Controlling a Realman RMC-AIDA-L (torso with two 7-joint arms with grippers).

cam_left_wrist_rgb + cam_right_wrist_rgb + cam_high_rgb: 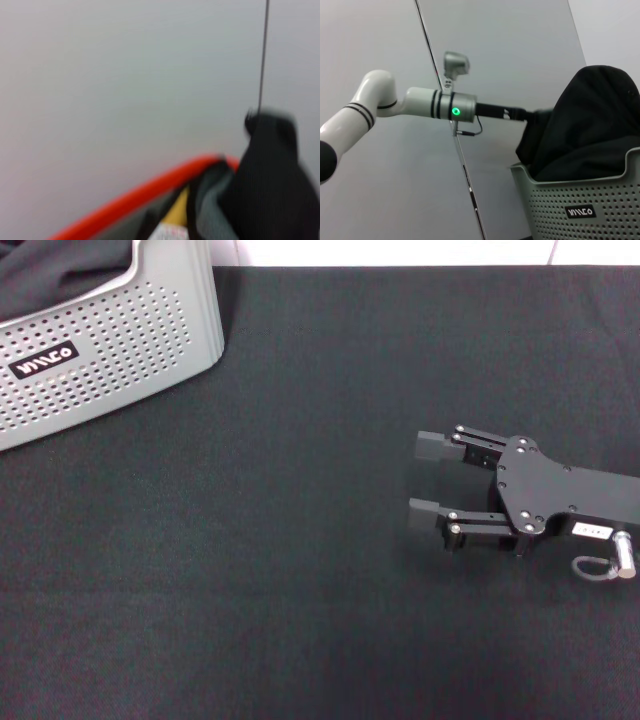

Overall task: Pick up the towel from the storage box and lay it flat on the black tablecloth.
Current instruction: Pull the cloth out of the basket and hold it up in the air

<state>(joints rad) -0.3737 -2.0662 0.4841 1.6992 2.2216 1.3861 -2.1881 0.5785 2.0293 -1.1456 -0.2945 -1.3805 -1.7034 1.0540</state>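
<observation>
Head view: the black tablecloth covers the surface almost edge to edge, matte and finely woven, lying flat. At the far left corner stands the storage box, a light grey plastic basket with rows of small round holes and a black label with white letters on its near wall; it sits at a slant, its long side running from near left up toward the far middle. Dark fabric shows over its rim at the top left corner. The right tool hovers low over the cloth on the right side, its two black fingers apart, pointing left toward the box and well apart from it. The left tool is outside this view.

Left wrist view: blurred. A strip of grey-green towel shows beside a black fabric bundle, with an orange-red curved edge in front; which way the towel runs cannot be told. The left tool's own fingers are not seen.

Right wrist view: the black bundle is heaped high above the box rim. The left arm, white with a green light, reaches level into that heap, its tool buried in the fabric, so whether it is apart or together cannot be told.
</observation>
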